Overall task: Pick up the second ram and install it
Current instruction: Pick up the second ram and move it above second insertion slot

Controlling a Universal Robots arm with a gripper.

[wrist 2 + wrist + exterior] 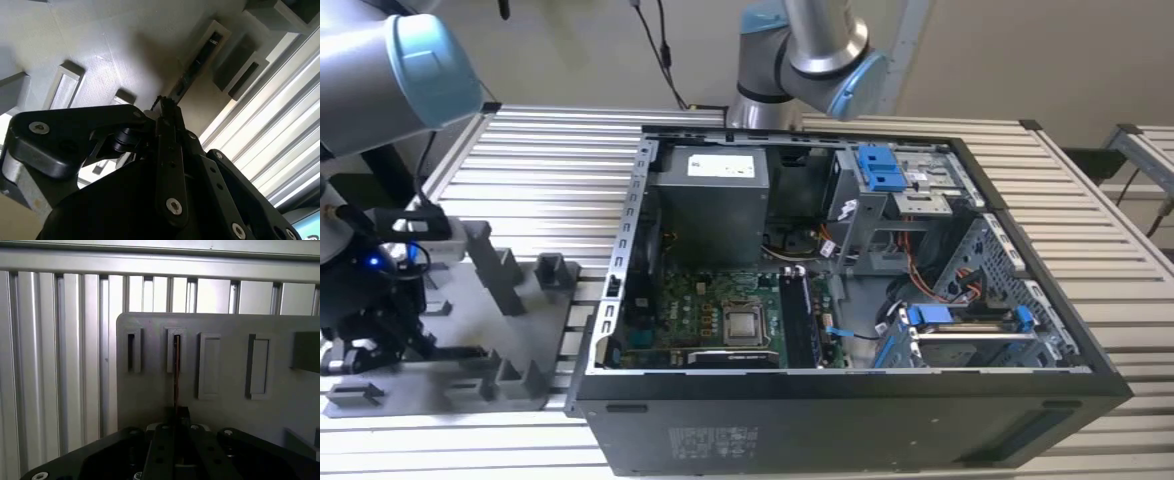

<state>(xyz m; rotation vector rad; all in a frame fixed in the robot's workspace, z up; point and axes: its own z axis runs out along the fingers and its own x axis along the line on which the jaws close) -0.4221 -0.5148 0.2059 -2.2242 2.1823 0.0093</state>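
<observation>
The second ram (176, 370) stands on edge in a narrow slotted post (176, 350) of the grey tray (150, 390), so that the first wrist view sees it as a thin dark line. One end sits in the post's slot and the other runs straight in between the fingertips of the gripper (176, 415). In the second wrist view the same stick (192, 70) reaches from the slotted post to the gripper (167, 112). There the black fingers (170, 130) are drawn in to a gap no wider than the board and appear to be clamped on its near end. The ram is not lifted out; it sits in the slot.

Just beside that post is a like post (131, 351) with a bare slot, and on the ram's other side two flat rectangular blocks (209, 365) rise from the tray.

In the exterior view the gripper (374, 310) hangs over the tray (467, 330), near its 9 o'clock edge. The tray lies on the slatted metal table (560, 150) at 9 o'clock of the open computer case (854, 400). Inside the case lies the green motherboard (707, 310) with a square silver chip (744, 324). A dark long stick (798, 320) stands on edge in the board at 3 o'clock of the chip. A second grey arm (807, 60) stands at 12 o'clock of the case.
</observation>
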